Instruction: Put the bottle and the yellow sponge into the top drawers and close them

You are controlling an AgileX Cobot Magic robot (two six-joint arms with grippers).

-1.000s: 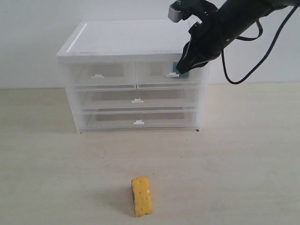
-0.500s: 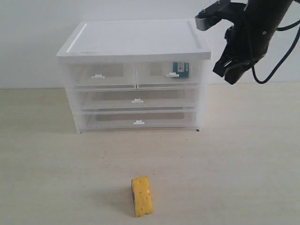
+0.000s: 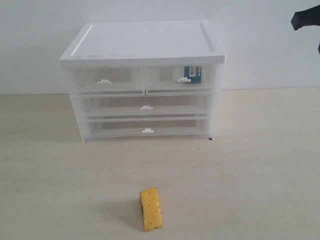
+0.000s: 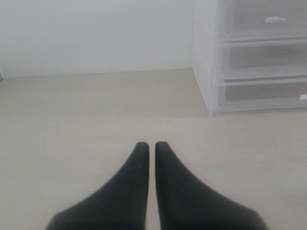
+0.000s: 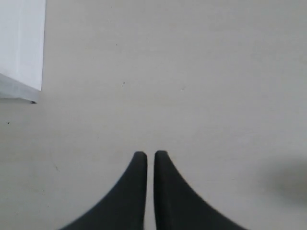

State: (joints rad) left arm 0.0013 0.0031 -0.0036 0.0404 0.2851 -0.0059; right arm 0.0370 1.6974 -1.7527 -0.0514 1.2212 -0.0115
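1. Exterior view: the cabinet (image 3: 145,45) stands on the table (image 3: 260,165), and I place everything else from it.
2. The bottle (image 3: 192,74) sits inside the right top drawer (image 3: 165,79). Its teal and white label shows through the translucent front, just behind the small tab handle.
3. That drawer's front lies flush with the cabinet's face, and the left top drawer (image 3: 120,80) beside it lies flush as well.
4. Below them, the two full-width drawers (image 3: 145,117) are both pushed in.
5. The yellow sponge (image 3: 150,209) is on the table in front of the cabinet, well apart from it and roughly in line with its middle, standing on a narrow edge.
6. My left gripper (image 4: 149,144) shows only in the left wrist view. Its two dark fingers are drawn together with just a sliver between them, and nothing is held. It is over bare table off a front corner of the cabinet, whose side wall and stacked drawer fronts show beyond the fingertips.
7. My right gripper (image 5: 147,154) is the same in the right wrist view — fingers almost touching, nothing between them. It points down at bare table, with one bottom corner of the cabinet at the frame's edge.
8. In the exterior view only a dark piece of my right arm (image 3: 305,19) shows, out past the cabinet's right side and about level with its top.
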